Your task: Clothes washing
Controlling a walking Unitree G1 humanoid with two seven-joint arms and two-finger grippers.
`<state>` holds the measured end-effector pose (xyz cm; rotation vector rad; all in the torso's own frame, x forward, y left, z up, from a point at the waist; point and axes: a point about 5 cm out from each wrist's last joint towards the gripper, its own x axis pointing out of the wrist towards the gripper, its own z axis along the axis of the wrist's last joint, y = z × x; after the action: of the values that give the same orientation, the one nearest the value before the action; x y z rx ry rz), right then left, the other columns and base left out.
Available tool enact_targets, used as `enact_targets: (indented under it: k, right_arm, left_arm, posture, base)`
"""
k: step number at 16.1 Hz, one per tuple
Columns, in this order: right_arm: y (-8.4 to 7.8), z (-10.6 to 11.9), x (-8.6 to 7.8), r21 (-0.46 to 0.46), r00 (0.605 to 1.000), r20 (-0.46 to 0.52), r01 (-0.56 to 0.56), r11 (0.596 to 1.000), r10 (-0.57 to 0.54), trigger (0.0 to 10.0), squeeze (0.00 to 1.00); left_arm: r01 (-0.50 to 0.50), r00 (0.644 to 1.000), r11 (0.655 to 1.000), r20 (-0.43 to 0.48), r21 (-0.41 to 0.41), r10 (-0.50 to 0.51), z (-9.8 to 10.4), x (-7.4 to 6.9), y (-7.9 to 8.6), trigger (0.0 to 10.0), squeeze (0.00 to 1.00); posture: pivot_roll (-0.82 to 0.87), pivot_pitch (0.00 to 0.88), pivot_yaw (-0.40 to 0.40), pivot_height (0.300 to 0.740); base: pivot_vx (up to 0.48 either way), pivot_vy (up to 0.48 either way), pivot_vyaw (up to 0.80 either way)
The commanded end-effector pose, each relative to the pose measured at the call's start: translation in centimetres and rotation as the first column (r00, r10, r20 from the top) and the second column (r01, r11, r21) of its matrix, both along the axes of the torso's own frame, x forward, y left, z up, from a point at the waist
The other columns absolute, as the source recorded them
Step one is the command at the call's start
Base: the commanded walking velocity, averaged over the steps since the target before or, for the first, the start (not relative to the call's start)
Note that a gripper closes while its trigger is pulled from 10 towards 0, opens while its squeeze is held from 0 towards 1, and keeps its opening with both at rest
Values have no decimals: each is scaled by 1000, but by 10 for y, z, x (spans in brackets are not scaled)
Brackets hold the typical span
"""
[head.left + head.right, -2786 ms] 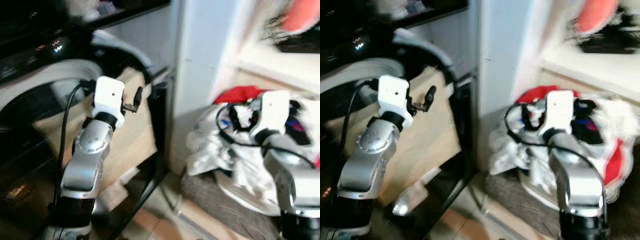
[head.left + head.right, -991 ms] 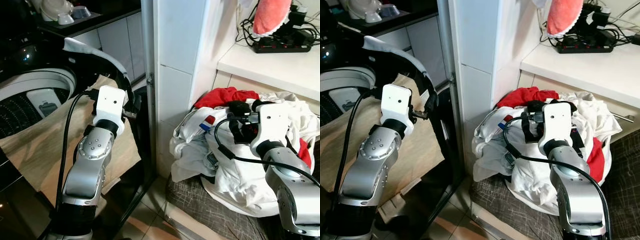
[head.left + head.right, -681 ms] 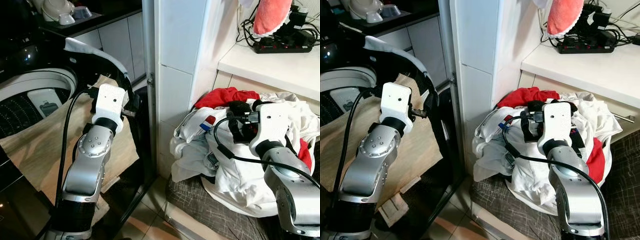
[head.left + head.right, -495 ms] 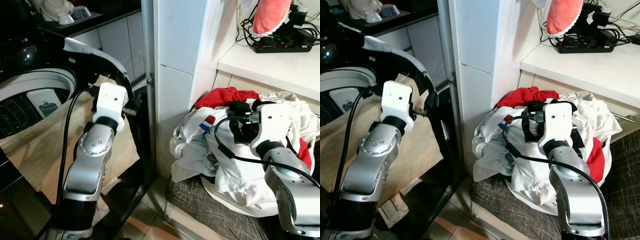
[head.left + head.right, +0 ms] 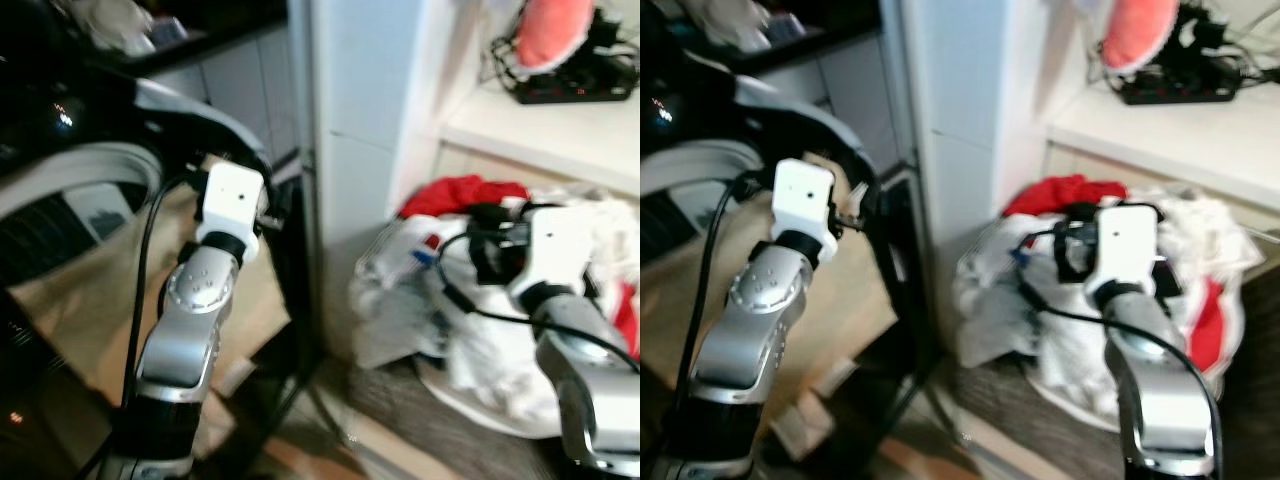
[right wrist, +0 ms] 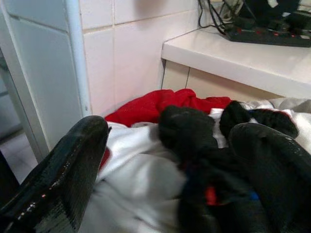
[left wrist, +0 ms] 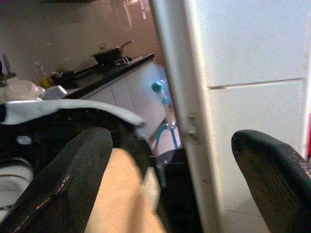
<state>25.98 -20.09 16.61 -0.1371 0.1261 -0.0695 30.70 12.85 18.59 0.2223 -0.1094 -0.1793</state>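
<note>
A heap of laundry point(image 5: 470, 330) lies on a grey chair at the right: white cloth, a red garment point(image 6: 165, 104) and a black garment point(image 6: 189, 131) on top. My right gripper point(image 6: 170, 160) is at the black garment, open with the cloth between its fingers. At the left stands the top-loading washing machine point(image 5: 60, 210) with its dark lid point(image 5: 200, 110) raised and a tan cloth point(image 5: 100, 300) draped over its front. My left gripper point(image 7: 175, 145) is held up beside the lid's edge, open and empty.
A white tiled pillar point(image 5: 360, 120) stands between the washer and the laundry. Above the heap is a white counter point(image 5: 540, 125) carrying a power strip point(image 5: 570, 90) and a pink cloth point(image 5: 555, 30). A grey chair seat lies under the heap.
The head views have blurred and shifted a little, so the camera has moved. Both arms are still beside the washer lid and over the heap.
</note>
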Motion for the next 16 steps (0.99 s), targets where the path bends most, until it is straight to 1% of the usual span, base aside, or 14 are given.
enact_targets:
  k: [1, 5, 6, 7, 8, 11, 12, 16]
  right_arm:
    - [5, 2, 0, 7, 1000, 5, -23, 1000, 23, 10000, 0]
    - [7, 3, 1, 4, 999, 11, -34, 999, 34, 10000, 0]
    - [7, 4, 0, 4, 999, 12, -36, 999, 36, 10000, 0]
    - [7, 4, 0, 3, 999, 13, -36, 999, 36, 10000, 0]
    - [7, 4, 0, 4, 999, 14, -34, 999, 34, 10000, 0]
    - [3, 6, 0, 0, 1000, 16, -25, 1000, 25, 10000, 0]
    - [1, 7, 1, -4, 1000, 18, -18, 1000, 18, 10000, 0]
    - [0, 7, 1, -6, 1000, 18, -18, 1000, 18, 10000, 0]
  left_arm:
    - [-14, 1000, 1000, -7, 7, 14, 0, 2, 6, 10000, 0]
    - [-16, 1000, 1000, -4, 5, 16, 0, 2, 6, 10000, 0]
    - [-26, 1000, 999, 0, 38, 26, 0, 2, 7, 10000, 0]
    - [-23, 1000, 998, 2, 67, 23, 0, 1, 5, 10000, 0]
    - [-21, 1000, 998, -5, 67, 22, -1, 1, 4, 10000, 0]
    - [-36, 999, 999, -11, 26, 37, 0, 2, 4, 10000, 0]
    - [-12, 1000, 1000, -1, 20, 12, 3, 2, 1, 10000, 0]
    - [-6, 1000, 1000, -2, 0, 6, 4, 1, 1, 10000, 0]
  posture:
    - [-50, 0, 35, 740]
    - [-49, 0, 35, 740]
    - [-49, 0, 35, 740]
    - [-48, 0, 35, 740]
    - [-48, 0, 35, 740]
    - [-50, 0, 35, 740]
    - [-50, 0, 35, 740]
    - [-50, 0, 33, 740]
  base:
    - [0, 450, 0]
    - [0, 450, 0]
    - [0, 0, 0]
    - [0, -480, 0]
    - [0, -480, 0]
    - [0, 0, 0]
    - [0, 0, 0]
    - [0, 0, 0]
